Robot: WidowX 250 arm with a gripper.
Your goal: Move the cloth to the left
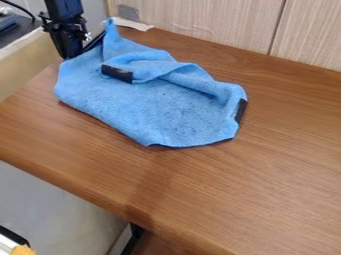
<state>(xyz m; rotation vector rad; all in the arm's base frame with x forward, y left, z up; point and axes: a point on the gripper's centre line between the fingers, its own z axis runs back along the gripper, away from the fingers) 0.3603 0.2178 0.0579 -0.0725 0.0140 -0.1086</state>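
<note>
The gripper (69, 42) hangs at the upper left of the camera view, right against the left end of the blue cloth (160, 109). Part of its lower end is hidden by the fabric. The cloth lies crumpled on the upper left part of the wooden table, with a narrow peak standing up beside the gripper and a fold running across its upper side. Two black patches show on it, one near the fold and one at its right edge.
A wooden table (279, 184) carries the cloth, and a pale wood-grain panel (206, 20) rises behind it. At the upper left, dark equipment (15, 27) stands beyond the table's edge. White tape (132, 23) lies by the panel.
</note>
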